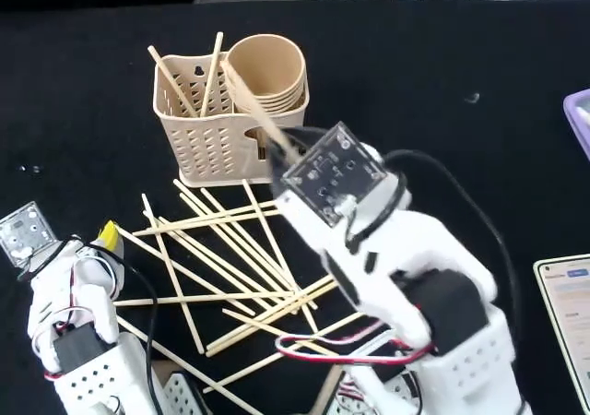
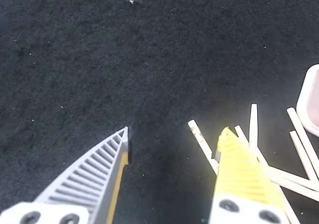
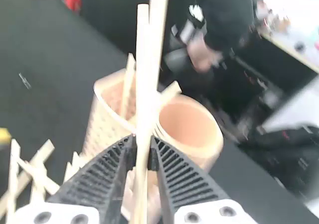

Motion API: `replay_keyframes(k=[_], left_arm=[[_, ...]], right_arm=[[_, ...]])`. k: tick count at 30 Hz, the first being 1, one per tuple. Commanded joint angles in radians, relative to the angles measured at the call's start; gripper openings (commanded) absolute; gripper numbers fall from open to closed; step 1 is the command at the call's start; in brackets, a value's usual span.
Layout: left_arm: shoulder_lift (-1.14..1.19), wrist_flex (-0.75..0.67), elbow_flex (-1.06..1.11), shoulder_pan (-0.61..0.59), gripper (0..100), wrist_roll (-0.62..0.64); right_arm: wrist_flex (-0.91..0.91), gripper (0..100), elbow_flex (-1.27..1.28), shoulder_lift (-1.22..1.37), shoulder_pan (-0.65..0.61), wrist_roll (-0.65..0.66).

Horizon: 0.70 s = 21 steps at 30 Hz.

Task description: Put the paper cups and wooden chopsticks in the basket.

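Your right jaws are squeezing shut on the held chopsticks, and there seem to be two of them. The sticks are pointing straight out from the jaws. The basket is sitting right ahead, along that same line. In the high view the far tips seem to be leaning over the rim of the paper cups, which are stacked inside the basket. So the long way of the sticks is aiming at the basket. I think you are only needing to tip them down into it and let go.

Your left jaws are standing wide open, low over the bench, and they are holding nothing. The loose chopsticks are lying in a crisscross pile on the bench. Some of their ends are resting just beside the yellow jaw. Your left jaws are the closer ones to that pile.
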Motion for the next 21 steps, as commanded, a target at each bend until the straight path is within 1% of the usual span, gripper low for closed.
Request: replay_keyframes(k=[1, 3, 6, 9, 16, 21], left_arm=[[-0.006, -0.020, -0.004, 0.004, 28, -0.002], [-0.006, -0.020, -0.004, 0.004, 28, -0.002], [-0.006, -0.021, 0.004, 0.004, 28, -0.002], [-0.006, -0.021, 0.004, 0.004, 28, -0.002], [-0.006, -0.021, 0.004, 0.005, 28, -0.002], [-0.006, -0.021, 0.004, 0.005, 28, -0.002]], right_arm=[[-0.135, 1.1, -0.074, 0.085, -0.071, -0.055], [-0.216, 1.1, -0.085, 0.137, -0.097, -0.077], [-0.388, 1.1, -0.085, 0.203, -0.141, -0.078], [-0.535, 1.1, -0.085, 0.260, -0.153, -0.077], [-0.565, 1.1, -0.087, 0.308, -0.155, -0.078], [-0.672, 1.1, -0.122, 0.364, -0.149, -0.078]])
